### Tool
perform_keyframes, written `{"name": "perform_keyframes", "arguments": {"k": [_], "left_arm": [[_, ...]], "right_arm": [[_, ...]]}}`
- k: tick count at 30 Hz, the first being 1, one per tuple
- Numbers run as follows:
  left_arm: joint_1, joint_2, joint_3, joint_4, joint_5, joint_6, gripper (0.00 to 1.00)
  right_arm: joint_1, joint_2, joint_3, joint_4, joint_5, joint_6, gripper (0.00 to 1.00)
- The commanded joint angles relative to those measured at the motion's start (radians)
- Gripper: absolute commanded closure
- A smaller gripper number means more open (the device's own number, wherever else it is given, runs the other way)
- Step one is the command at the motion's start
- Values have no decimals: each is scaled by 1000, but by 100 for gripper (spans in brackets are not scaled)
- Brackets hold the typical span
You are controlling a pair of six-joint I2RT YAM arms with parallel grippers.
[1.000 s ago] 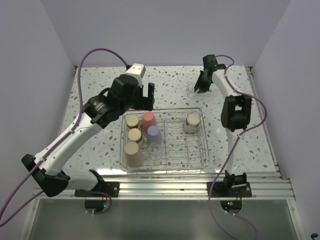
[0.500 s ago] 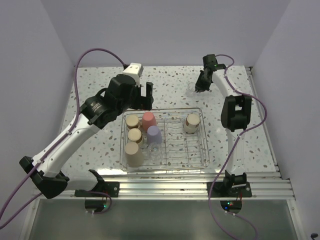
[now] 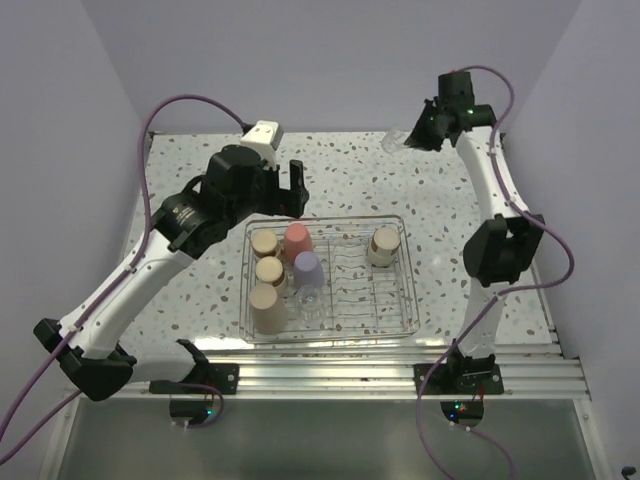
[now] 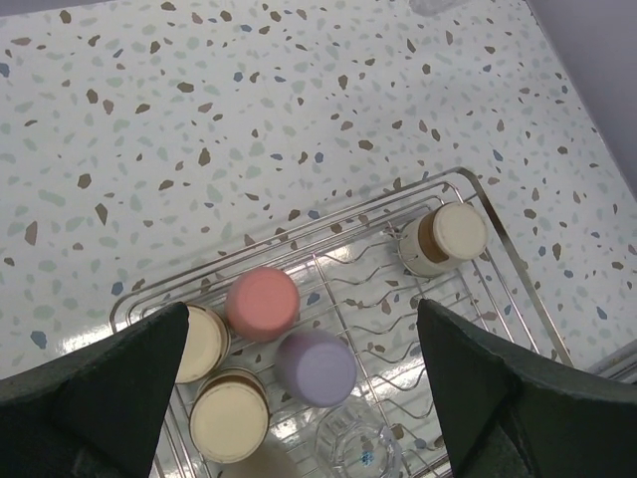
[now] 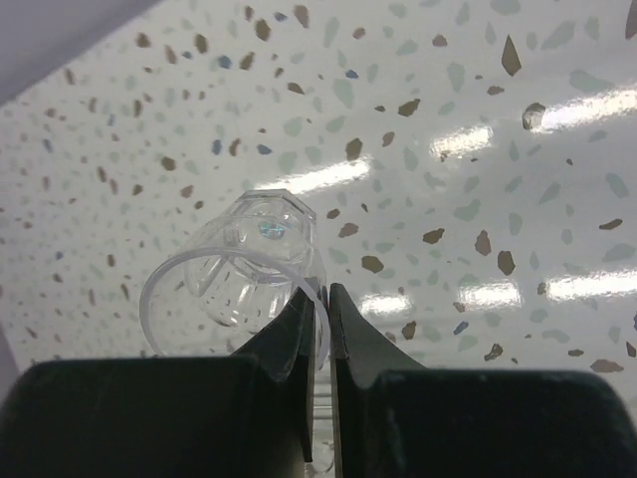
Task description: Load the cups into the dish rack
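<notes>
The dish rack [image 3: 411, 296] sits mid-table and also shows in the left wrist view [image 4: 299, 235]. In it stand a tall tan cup [image 3: 265, 308], three brown cups [image 3: 264, 243] [image 3: 268, 270] [image 3: 384, 245], a red-pink cup [image 3: 298, 240], a lavender cup [image 3: 307, 268] and a clear cup [image 3: 312, 306]. My left gripper [image 3: 295, 190] is open and empty above the rack's back left, nearest the red-pink cup. My right gripper [image 3: 418, 135] is shut on the rim of a second clear cup [image 5: 239, 274], held tilted in the air above the far table.
The speckled table [image 3: 200, 290] is walled at the back and both sides. A ribbed metal rail [image 3: 330, 375] runs along the near edge. The right arm's elbow [image 3: 497, 250] hangs right of the rack.
My right gripper has risen from the table and swung up and to the right with the clear cup in it. My left arm has barely moved.
</notes>
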Motion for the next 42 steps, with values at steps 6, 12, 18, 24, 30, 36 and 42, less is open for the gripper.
{"name": "perform_keyframes", "arguments": {"k": [6,12,18,24,30,36,42], "left_arm": [[74,71,24,246,296,34,0],[134,91,-12,472,566,12,0],[242,94,-237,1009,998,-276,0],[251,166,-325,1390,1134,-557,0],[250,217,-305,1468,1126,-627,0],[248,263,-308,1590,1120,-716,0],[243,307,-273,1615,1097,-752,0]], "right_arm": [[-40,-468,-399,258,-367,229,100],[-46,-736,-783,696,-548,574,100],[-48,-845,-917,931,-614,736,100],[-45,-887,-940,1076,-641,854,100],[-42,-927,-977,1105,-644,891,100],[-22,-966,-1004,1082,-647,886,100],[36,-997,-1023,1036,-633,859,100]]}}
